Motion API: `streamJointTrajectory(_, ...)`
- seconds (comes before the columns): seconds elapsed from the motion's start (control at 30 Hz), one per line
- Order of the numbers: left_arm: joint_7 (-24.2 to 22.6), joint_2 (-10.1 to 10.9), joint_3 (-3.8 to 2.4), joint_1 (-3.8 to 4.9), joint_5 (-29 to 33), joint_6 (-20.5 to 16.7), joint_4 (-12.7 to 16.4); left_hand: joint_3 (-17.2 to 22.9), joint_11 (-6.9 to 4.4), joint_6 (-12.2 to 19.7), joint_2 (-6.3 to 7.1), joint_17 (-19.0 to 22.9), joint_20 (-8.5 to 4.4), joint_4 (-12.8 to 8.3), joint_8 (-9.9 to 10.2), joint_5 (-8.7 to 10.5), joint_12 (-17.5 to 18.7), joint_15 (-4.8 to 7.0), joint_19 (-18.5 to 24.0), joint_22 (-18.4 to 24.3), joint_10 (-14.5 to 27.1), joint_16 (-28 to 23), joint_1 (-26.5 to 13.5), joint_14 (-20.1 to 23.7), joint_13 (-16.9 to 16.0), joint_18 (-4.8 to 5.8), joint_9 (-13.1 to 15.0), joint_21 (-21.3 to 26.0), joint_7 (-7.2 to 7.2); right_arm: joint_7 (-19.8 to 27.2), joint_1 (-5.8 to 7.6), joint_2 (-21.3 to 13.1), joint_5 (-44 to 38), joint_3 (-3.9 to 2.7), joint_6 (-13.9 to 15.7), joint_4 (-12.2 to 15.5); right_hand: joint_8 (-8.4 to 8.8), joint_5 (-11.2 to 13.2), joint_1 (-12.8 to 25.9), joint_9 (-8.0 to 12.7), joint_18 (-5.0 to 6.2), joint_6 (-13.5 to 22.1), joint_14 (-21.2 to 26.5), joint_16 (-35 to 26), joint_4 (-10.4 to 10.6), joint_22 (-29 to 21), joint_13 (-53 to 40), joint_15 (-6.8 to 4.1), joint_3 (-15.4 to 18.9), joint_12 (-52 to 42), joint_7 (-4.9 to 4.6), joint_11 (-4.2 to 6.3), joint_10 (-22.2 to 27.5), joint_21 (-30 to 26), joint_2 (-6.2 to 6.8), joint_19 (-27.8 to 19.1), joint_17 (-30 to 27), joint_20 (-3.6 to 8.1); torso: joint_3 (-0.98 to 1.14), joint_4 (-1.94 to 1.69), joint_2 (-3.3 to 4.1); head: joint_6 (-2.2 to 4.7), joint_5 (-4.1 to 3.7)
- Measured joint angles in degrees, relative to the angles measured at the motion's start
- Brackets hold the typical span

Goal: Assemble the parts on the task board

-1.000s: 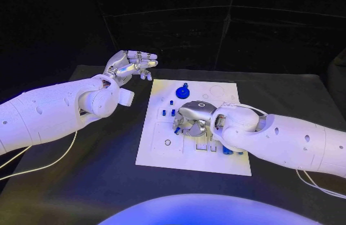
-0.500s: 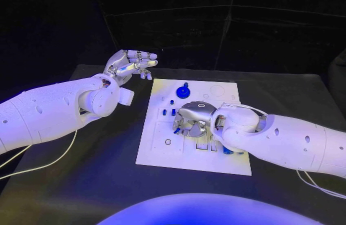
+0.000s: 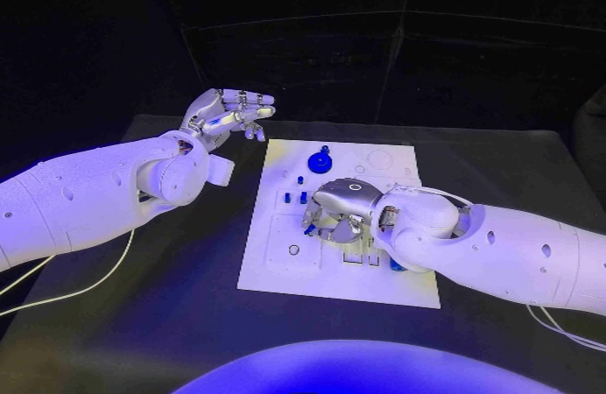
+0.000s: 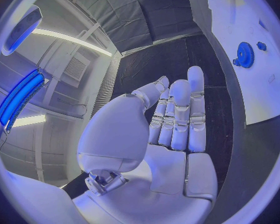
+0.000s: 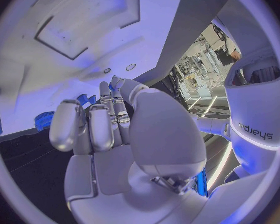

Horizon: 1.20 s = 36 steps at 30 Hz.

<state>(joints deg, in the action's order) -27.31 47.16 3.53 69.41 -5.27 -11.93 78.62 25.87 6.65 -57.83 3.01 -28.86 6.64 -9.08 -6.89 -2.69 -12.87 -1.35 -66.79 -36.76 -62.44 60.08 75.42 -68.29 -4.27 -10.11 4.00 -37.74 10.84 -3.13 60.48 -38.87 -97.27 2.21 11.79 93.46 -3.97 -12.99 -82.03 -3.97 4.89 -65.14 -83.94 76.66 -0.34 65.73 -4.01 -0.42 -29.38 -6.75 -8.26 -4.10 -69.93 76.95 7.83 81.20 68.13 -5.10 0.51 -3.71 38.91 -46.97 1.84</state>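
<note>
The white task board (image 3: 285, 267) lies in the middle of the table. A blue gear (image 3: 320, 161) stands near its far edge, and it also appears as the blue gear (image 4: 244, 54) and the blue gear (image 5: 43, 120) in the wrist views. Two small blue pegs (image 3: 296, 197) stand left of centre. My right hand (image 3: 339, 210) hangs over the board's middle, fingers pointing down, with a small blue part (image 3: 308, 228) at the fingertips; the thumb hides whether it is pinched. My left hand (image 3: 229, 112) is raised beyond the board's far left corner, fingers apart, holding nothing.
More blue parts (image 3: 399, 264) lie on the board beside my right forearm. A white cable (image 3: 76, 284) trails on the black table under my left arm. The board (image 5: 84, 35) shows rectangular recesses on the near side of my right hand (image 5: 109, 129).
My right hand has edged slightly nearer over the board's middle. The left hand has not moved.
</note>
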Motion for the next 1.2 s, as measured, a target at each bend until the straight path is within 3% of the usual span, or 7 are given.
streamJointTrajectory(0.3, 0.1, 0.1, 0.01, 0.00, 0.0, 0.0, 0.0, 0.0, 0.00, 0.0, 0.00, 0.0, 0.00, 0.0, 0.0, 0.00, 0.0, 0.00, 0.0, 0.0, 0.0, 0.0, 0.0, 0.0, 0.0, 0.00, 0.0, 0.0, 0.00, -2.9, -0.01, -1.7, -3.1, -0.06, 0.0, 3.5, 0.00, 0.0, 0.8, -0.1, 0.00, 0.0, 0.0, 0.0, 0.0, 0.0, -0.1, 0.00, 0.0, 0.0, -0.01, 0.00, 0.0, 0.0, 0.20, 0.0, 0.0, 0.00, -0.08, 0.03, -0.05, -0.04, -0.03)
streamJointTrajectory(0.57, 0.1, 0.2, 0.02, 0.00, 0.0, 0.1, 0.1, 0.0, 0.00, 0.0, 0.01, 0.0, 0.00, 0.0, -0.2, 0.00, 0.0, 0.00, 0.0, 0.0, 0.0, 0.0, 0.0, 0.0, 0.0, 0.00, 0.0, 0.2, 0.00, -7.2, 0.02, -1.8, -7.7, -0.09, -2.0, 5.7, 0.03, 0.0, 1.3, -0.1, 0.00, -0.2, 0.0, 0.2, 0.0, 0.0, -0.1, 0.00, 0.0, 0.0, 0.19, 0.21, -0.2, 0.0, 0.22, 0.0, 0.0, 0.00, -0.10, -0.01, -0.04, -0.19, -0.01)
streamJointTrajectory(1.2, 0.2, 0.3, 0.02, 0.00, 0.0, 0.1, 0.2, -0.2, 0.00, 0.0, 0.02, 0.1, 0.16, -0.2, -0.2, 0.00, 0.0, 0.00, 0.2, 0.0, 0.0, 0.0, 0.0, 0.0, 0.0, 0.00, -0.1, 0.2, 0.00, -13.5, 0.04, 0.2, -15.0, -0.11, -4.5, 6.2, 0.05, 0.0, 1.5, -0.2, 0.00, -0.6, -0.2, 0.2, 0.0, 0.0, -0.1, -0.22, 0.0, 0.0, 0.25, 0.21, -0.2, 0.0, -0.01, 0.0, -0.1, 0.00, -0.10, -0.06, 0.00, -0.58, 0.41)
